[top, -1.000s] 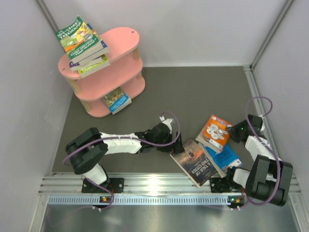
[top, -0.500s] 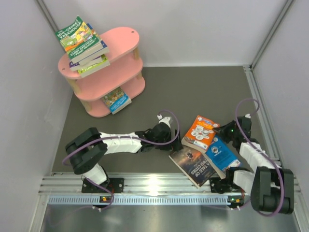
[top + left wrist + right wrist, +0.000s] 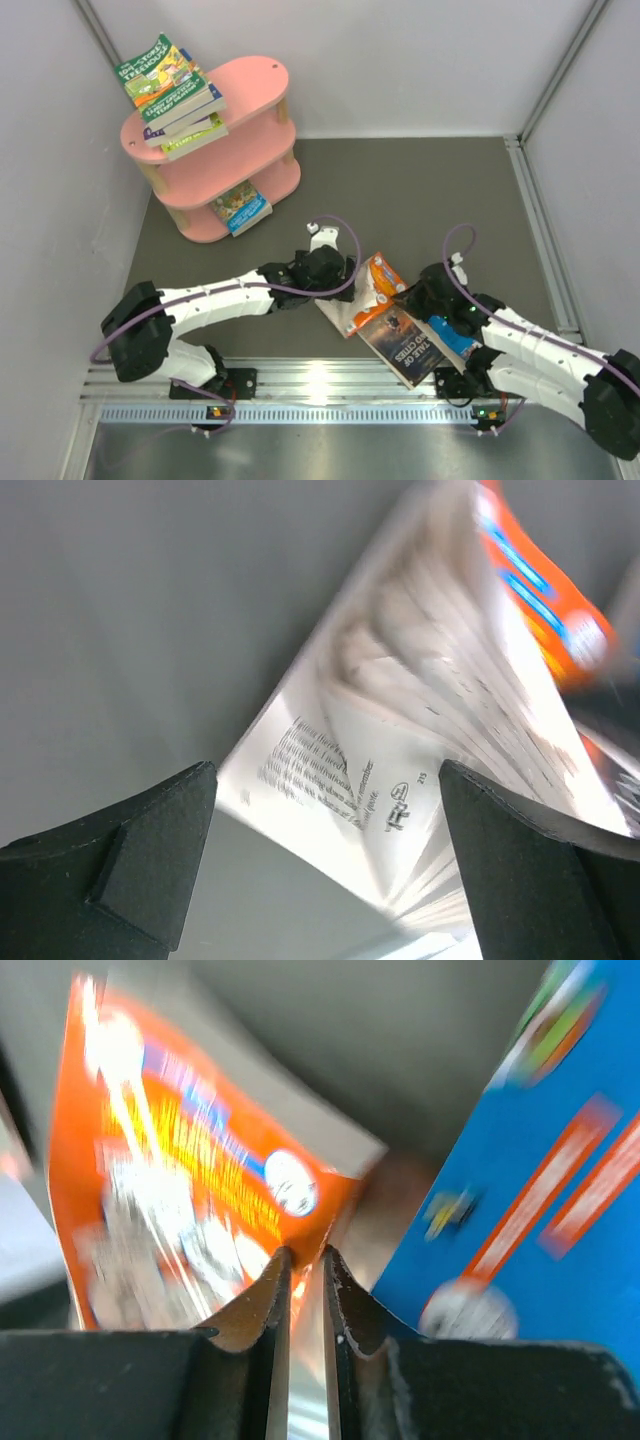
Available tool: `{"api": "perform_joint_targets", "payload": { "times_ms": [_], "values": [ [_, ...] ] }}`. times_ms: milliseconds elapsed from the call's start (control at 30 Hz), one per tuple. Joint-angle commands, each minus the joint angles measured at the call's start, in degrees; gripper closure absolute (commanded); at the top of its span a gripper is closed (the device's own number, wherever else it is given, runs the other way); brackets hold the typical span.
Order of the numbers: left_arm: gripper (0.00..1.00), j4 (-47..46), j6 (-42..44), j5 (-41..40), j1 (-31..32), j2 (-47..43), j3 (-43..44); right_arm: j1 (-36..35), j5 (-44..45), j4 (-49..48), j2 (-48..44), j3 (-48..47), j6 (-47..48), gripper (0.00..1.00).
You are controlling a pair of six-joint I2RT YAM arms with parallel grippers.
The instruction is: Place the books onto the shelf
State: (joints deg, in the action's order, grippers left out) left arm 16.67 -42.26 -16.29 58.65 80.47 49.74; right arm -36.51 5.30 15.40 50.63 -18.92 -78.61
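- An orange book was seen fanned open, white pages showing, one cover corner pinched tight in the right gripper.
- The left gripper was spread wide about the pages (contact could not be told).
- Three books were counted on the mat: the orange book, a dark book and a blue book.
- On the pink three-tier shelf, a stack of about four was found on top, and a single book on the bottom tier.

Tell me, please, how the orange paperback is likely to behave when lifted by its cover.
Probably floppy: the orange paperback hangs open, its pages fanned out while the right gripper pinches only the cover. It looks fairly thick, so likely not very light. The glossy cover may slip from that narrow grip.
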Motion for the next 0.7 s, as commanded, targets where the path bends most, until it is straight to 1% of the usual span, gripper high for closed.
{"api": "perform_joint_targets", "payload": {
  "times_ms": [0,33,67,100,133,167,200,233,267,333,400,433,467,500,533,567,600,633,667],
  "values": [
    [0.01,-1.37,3.06,-5.33,-1.61,0.74,1.42,-12.84,-2.14,7.26,0.96,-4.36,-7.26,1.00],
    [0.01,0.02,2.97,-5.24,-2.31,1.18,1.50,-14.71,-1.53,8.41,1.48,-7.16,-7.09,0.97],
    [0.01,0.99,2.71,-5.33,-3.79,1.10,1.59,-16.12,-0.04,9.99,2.36,-8.58,-6.82,0.90],
    [0.01,1.78,2.27,-5.50,-4.33,0.75,1.51,-18.14,1.02,12.96,2.45,-9.72,-5.86,0.71],
    [0.01,3.71,2.01,-6.02,-4.77,-0.91,1.42,-18.76,2.16,14.56,2.37,-11.82,-5.07,0.62],
    [0.01,4.51,1.83,-8.03,-5.12,-2.23,1.33,-18.95,4.69,16.14,1.32,-12.54,-3.32,0.56],
    [0.01,5.56,2.09,-8.75,-5.04,-3.72,1.42,-18.86,6.37,19.46,0.35,-13.07,-2.61,0.44],
    [0.01,7.48,2.44,-9.28,-5.04,-7.04,1.68,-18.86,8.22,21.06,-0.61,-13.95,-1.91,0.40],
    [0.01,8.72,2.88,-9.72,-4.95,-8.56,2.20,-18.77,12.06,22.21,-2.97,-14.30,-1.12,0.37],
    [0.01,10.22,3.50,-11.04,-4.78,-12.15,3.70,-18.16,15.77,25.55,-6.66,-15.70,1.17,0.32],
    [0.01,14.26,3.15,-12.96,-4.69,-13.75,5.62,-16.94,20.52,27.05,-8.70,-17.11,4.50,0.26],
    [0.01,15.66,2.71,-13.23,-4.69,-14.80,6.24,-16.23,22.19,27.66,-10.10,-19.03,5.82,0.24],
    [0.01,17.33,2.19,-13.15,-4.51,-15.33,6.69,-15.18,24.82,27.93,-10.29,-20.01,9.05,0.23],
    [0.01,17.43,0.96,-12.71,-4.51,-15.95,6.78,-11.77,25.72,28.11,-10.29,-21.06,10.91,0.20],
    [0.01,17.00,0.17,-10.45,-4.43,-16.91,6.43,-9.22,25.90,28.11,-9.59,-22.99,12.85,0.20],
    [0.01,16.04,-0.62,-8.86,-4.42,-17.18,5.82,-3.10,24.60,26.98,-8.80,-23.70,17.74,0.21],
    [0.01,12.64,-2.20,-7.02,-4.34,-17.36,3.98,0.27,23.28,25.92,-7.93,-24.41,20.57,0.24],
    [0.02,10.60,-3.17,-2.99,-3.90,-16.93,3.01,3.69,21.70,24.61,-5.57,-25.02,23.38,0.27],
    [0.03,8.41,-5.01,-1.47,-3.46,-16.40,1.08,10.08,17.24,20.68,-4.24,-25.03,28.98,0.30]
  ]
}}
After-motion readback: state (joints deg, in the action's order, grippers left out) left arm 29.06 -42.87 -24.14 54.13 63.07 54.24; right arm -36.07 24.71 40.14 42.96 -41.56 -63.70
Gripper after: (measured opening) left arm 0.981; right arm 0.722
